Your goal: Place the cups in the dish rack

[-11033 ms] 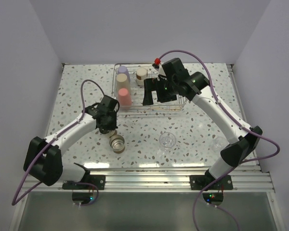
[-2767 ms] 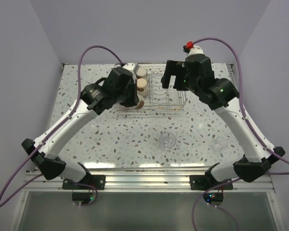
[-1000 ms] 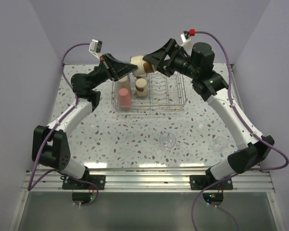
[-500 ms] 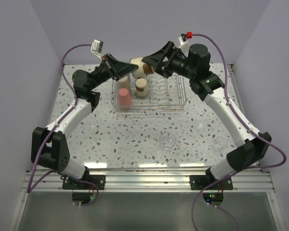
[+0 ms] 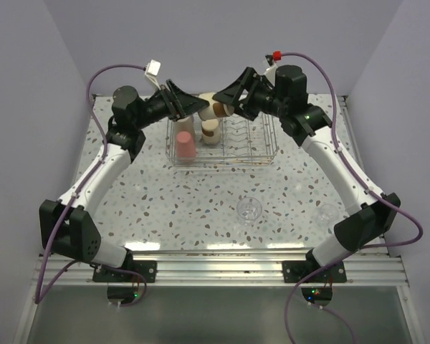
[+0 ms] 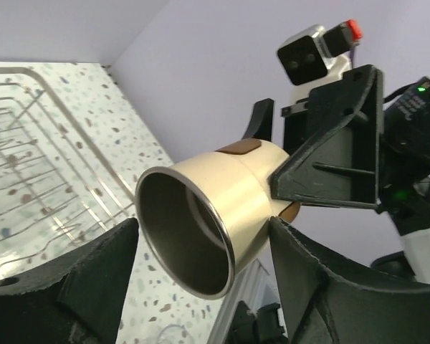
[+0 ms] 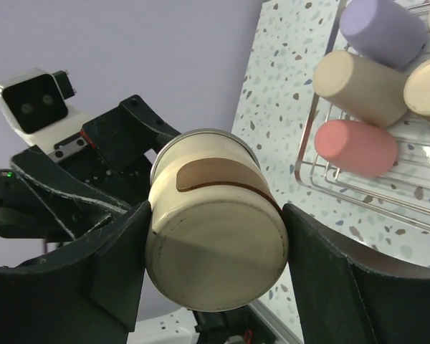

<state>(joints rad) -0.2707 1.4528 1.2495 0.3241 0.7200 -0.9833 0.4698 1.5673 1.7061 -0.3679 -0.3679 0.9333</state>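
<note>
Handover midair: cup at rack's 11 o'clock. Right gripper clamps its base, left gripper open around rim. We back left straight toward 9, avoid nudging cup.

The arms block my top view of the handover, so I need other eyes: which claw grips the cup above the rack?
Observer: The right claw. Its wrist view shows the cup pinched from both sides, base toward the camera.
Operator: And the other one?
Observer: The left claw is open. Its wrist view shows a gap between one side of it and the cup's rim.
Operator: Anything stowed that I can't see?
Observer: A lavender cup sits in the rack next to the tan cup. Your view doesn't show it.
</note>
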